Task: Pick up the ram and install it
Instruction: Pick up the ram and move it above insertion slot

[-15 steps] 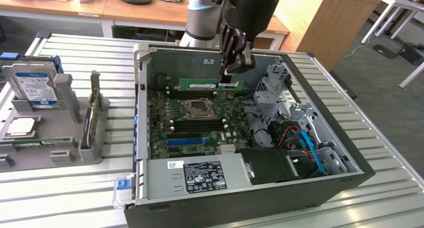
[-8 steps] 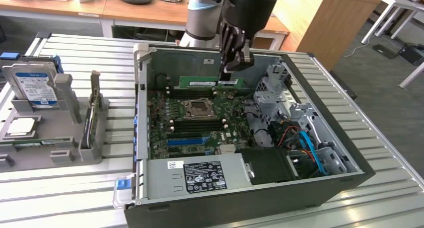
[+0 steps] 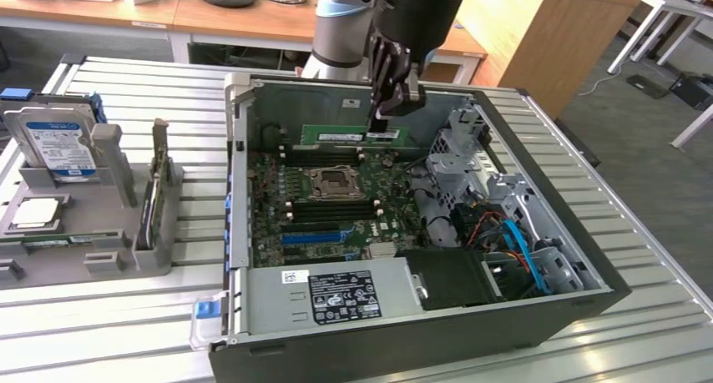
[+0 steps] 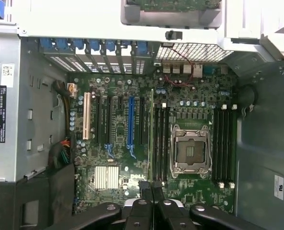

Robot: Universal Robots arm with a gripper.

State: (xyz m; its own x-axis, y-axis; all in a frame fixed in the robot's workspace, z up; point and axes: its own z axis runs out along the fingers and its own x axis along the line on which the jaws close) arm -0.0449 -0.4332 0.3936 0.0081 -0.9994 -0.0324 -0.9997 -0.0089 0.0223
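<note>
Inside the open computer case, the gripper holds the ram over the motherboard.
Its fingers are pinched nearly together on the upper edge of the green stick, between its middle and one end, which hangs level with its long edge down, on the far side of the CPU socket in the exterior view. From the wrist view the ram shows edge-on as a thin line running along the dark memory slots just beside the socket; whether it touches a slot I cannot tell. A grey power supply with a black label sits at the case's near end. On the exterior view's left, a grey rack on the slatted table carries a hard drive.
</note>
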